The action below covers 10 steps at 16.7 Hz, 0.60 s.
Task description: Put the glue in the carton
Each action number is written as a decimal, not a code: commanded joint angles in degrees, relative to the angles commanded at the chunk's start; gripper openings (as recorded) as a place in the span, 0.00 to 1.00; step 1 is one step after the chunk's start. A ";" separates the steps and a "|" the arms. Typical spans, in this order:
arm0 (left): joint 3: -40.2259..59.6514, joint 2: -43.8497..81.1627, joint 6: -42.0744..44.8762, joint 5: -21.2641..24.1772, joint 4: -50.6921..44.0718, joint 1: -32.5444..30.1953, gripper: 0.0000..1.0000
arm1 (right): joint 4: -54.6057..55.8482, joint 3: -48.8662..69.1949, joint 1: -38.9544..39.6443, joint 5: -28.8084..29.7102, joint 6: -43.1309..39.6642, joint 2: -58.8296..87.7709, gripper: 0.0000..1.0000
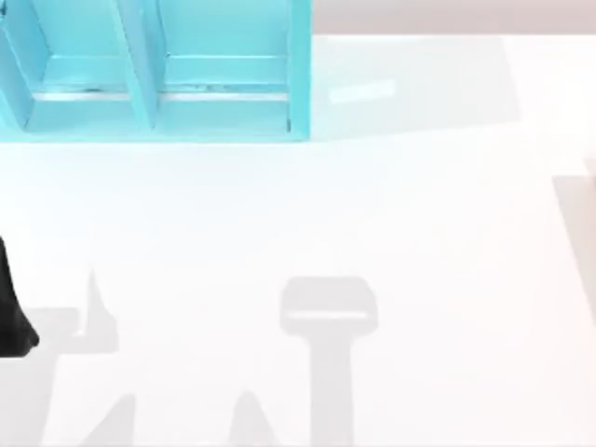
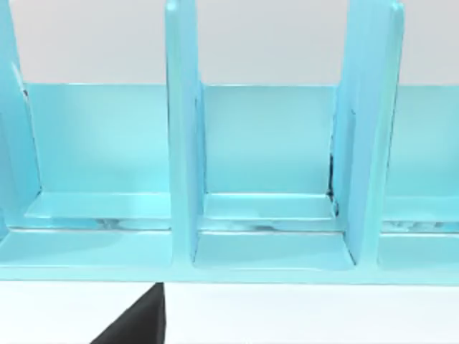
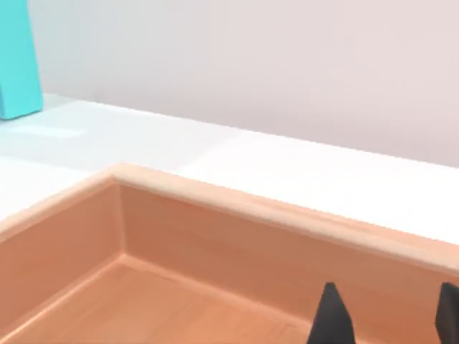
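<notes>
Two dark fingertips (image 3: 330, 321) of the right end effector (image 3: 388, 322) stand well apart in the right wrist view, with open space between them, poised over the inside of the carton (image 3: 215, 236), an open box of pale wood with a rounded rim, straight walls and a flat floor. One corner of the carton faces the camera there, and beyond its rim lies the white worktop (image 1: 419, 214), which runs back to a plain pale wall. Where the glue lies cannot be told from these views. A teal rack (image 1: 168, 84) stands at the far left corner of the worktop, its upright dividers splitting it into side-by-side compartments. The left wrist view looks straight into those compartments from close by, over the rack's front lip, with a dark wedge low in the picture in front of the white worktop. The left arm (image 1: 13, 312) shows as a black shape at the worktop's left edge, toward the near side, and whether its end effector is apart or together cannot be told. Grey shadows (image 1: 328, 312) fall across the near half of the worktop.
</notes>
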 joint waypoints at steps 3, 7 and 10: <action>0.00 0.00 0.00 0.00 0.00 0.00 1.00 | 5.71 -5.55 0.80 -2.63 -2.00 -4.97 0.00; 0.00 0.00 0.00 0.00 0.00 0.00 1.00 | 11.46 -11.58 4.15 -5.09 -3.56 -7.78 0.00; 0.00 0.00 0.00 0.00 0.00 0.00 1.00 | 12.09 -12.41 7.09 -4.34 -3.11 -5.47 0.00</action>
